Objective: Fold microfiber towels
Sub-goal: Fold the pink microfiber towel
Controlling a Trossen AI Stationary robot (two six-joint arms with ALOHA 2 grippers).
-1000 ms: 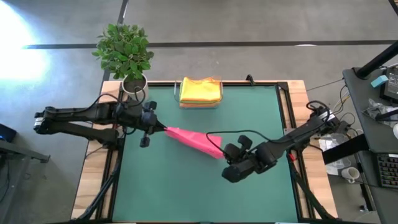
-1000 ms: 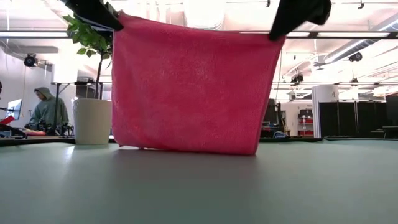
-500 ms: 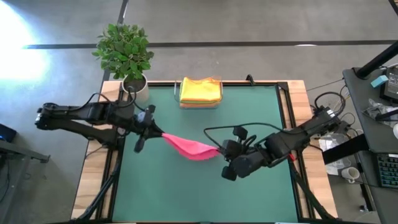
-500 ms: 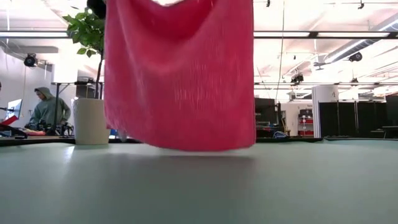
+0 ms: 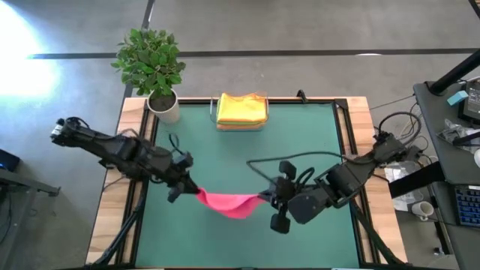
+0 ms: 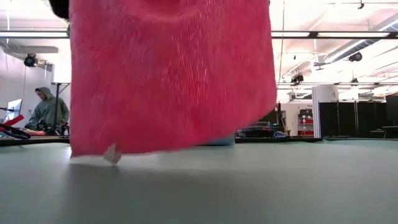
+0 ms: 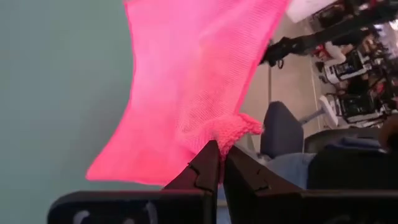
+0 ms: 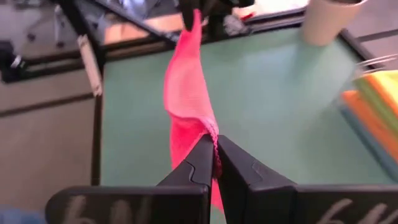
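Note:
A pink microfiber towel (image 5: 225, 202) hangs between my two grippers above the green table's near middle; in the low view the towel (image 6: 168, 74) fills the upper left, its lower edge just above the table. My left gripper (image 5: 187, 189) is shut on its left top corner, my right gripper (image 5: 268, 198) on its right top corner. A stack of folded towels, yellow on orange (image 5: 241, 109), lies in a clear tray at the far edge. My left gripper pinches the towel's top corner (image 7: 229, 132) between its two fingers, slanting down from the table's left. The towel hangs below, slack. My right gripper pinches the other top corner (image 8: 212, 134) between its two fingers, slanting down from the table's right. The top edge sags between the grippers.
A potted plant (image 5: 152, 64) stands at the table's far left corner. The clear tray (image 5: 242, 124) sits at the far edge. A person (image 6: 46, 111) sits in the room behind. Bare green table (image 5: 300, 142) lies around the towel.
Both grippers have carried the towel toward the table's near edge. They have come closer together, so the top edge, taut a second ago, now sags. The towel has swung toward the low camera and hangs just above the table.

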